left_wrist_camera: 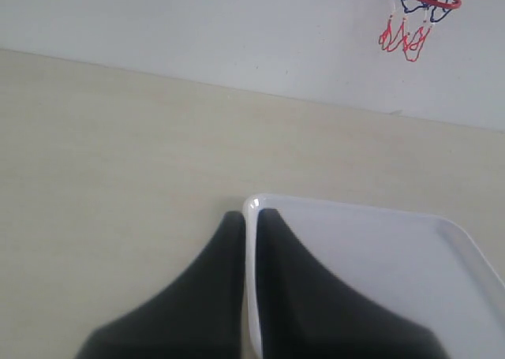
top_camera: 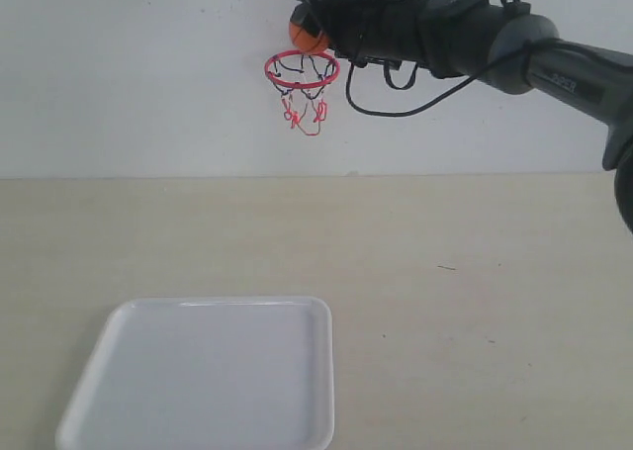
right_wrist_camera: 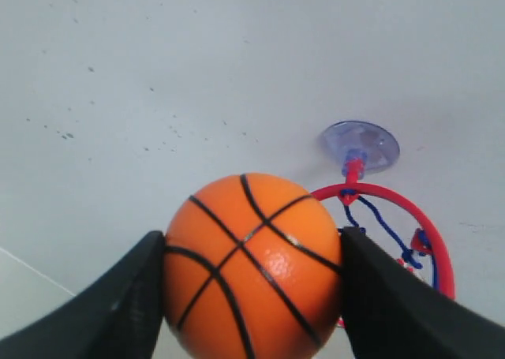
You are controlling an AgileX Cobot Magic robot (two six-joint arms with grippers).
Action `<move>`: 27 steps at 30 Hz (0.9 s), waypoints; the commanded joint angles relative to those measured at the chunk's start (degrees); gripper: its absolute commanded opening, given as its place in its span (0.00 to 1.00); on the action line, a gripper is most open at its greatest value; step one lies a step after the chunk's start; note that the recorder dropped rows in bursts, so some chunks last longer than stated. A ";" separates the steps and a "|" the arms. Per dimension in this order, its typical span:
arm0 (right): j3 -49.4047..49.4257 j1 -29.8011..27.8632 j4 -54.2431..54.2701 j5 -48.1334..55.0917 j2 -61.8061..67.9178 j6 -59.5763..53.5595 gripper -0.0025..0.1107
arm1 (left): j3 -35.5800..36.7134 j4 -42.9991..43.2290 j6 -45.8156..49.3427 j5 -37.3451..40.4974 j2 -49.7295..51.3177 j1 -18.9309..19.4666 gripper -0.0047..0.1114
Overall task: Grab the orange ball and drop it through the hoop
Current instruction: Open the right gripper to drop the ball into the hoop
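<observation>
Nearest: white tray [top_camera: 321, 371] on the table [top_camera: 475, 272]; left gripper [left_wrist_camera: 251, 215] in the air, fingers pressed together, empty. Farther, high up: right gripper [right_wrist_camera: 252, 244] pinched the ball [top_camera: 308, 40] from both sides, just over the hoop [top_camera: 302, 83] on the wall [top_camera: 148, 74]. Likely risk: an off-centre release could strike the rim and bounce clear. Writing: pale lettering on the right arm [top_camera: 569, 79], too small to read.
</observation>
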 commanded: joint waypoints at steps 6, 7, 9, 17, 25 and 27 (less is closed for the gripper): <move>-0.37 0.95 0.65 -3.45 -0.27 -1.70 0.03 | 0.17 0.22 -0.34 0.14 -0.16 0.11 0.08; -0.37 0.95 0.65 -3.74 -0.27 -1.70 0.04 | 0.17 0.22 -0.34 0.14 -0.16 0.11 0.08; -0.37 0.95 0.65 -4.17 -0.27 -1.70 0.11 | 0.17 0.22 -0.34 0.14 -0.16 0.11 0.08; -0.37 0.95 0.65 -5.55 -0.27 0.09 0.44 | 0.17 0.22 -0.34 0.14 -0.16 0.11 0.08; -0.37 0.95 0.65 -7.81 -0.27 0.92 0.63 | 0.17 0.22 -0.34 0.14 -0.16 0.11 0.08; -0.37 0.95 0.65 -7.85 -0.27 1.16 0.64 | 0.17 0.22 -0.34 0.14 -0.16 0.11 0.08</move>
